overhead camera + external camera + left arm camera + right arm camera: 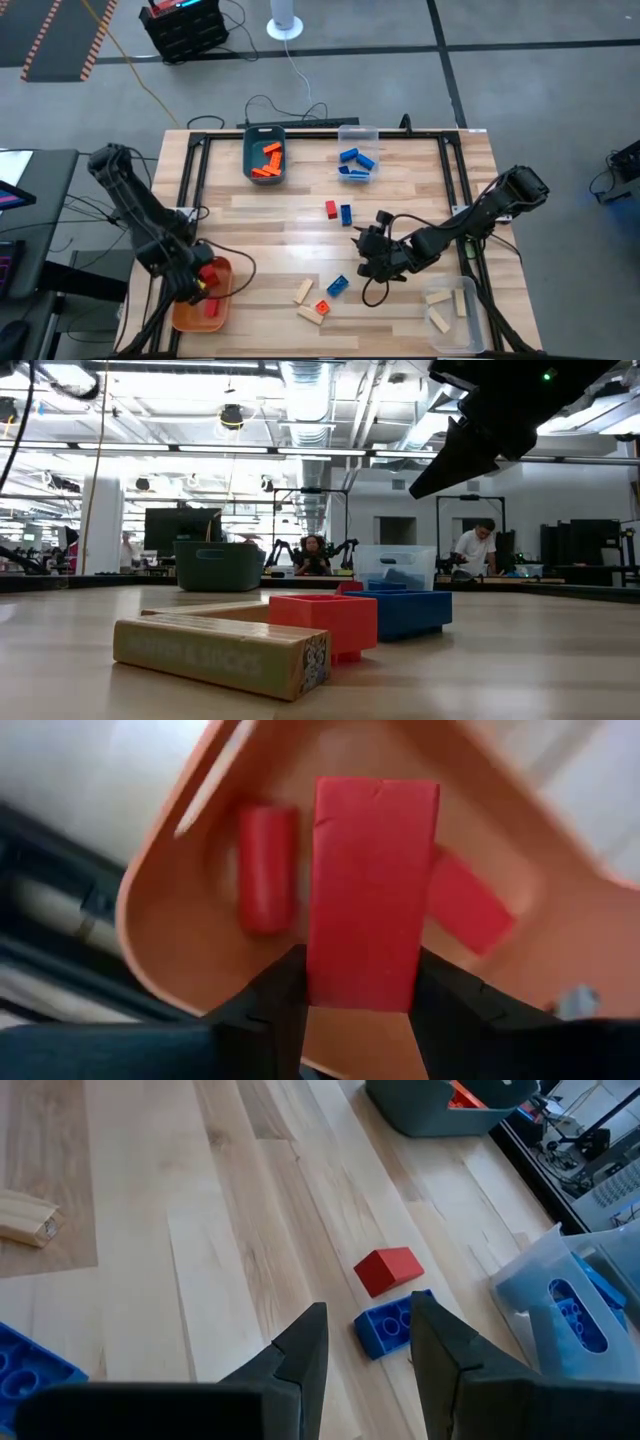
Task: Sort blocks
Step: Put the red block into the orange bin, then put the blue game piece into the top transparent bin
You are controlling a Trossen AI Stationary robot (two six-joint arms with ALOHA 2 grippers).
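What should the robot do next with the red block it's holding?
Probably open the left gripper and drop the red block. The block hangs over the orange bin, where two other red blocks already lie, so it looks to be at the right spot.

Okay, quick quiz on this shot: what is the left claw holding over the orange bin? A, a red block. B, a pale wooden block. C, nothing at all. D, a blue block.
A: in the left wrist view the left claw is clamped on a red block above the orange bin, which already holds other red pieces.
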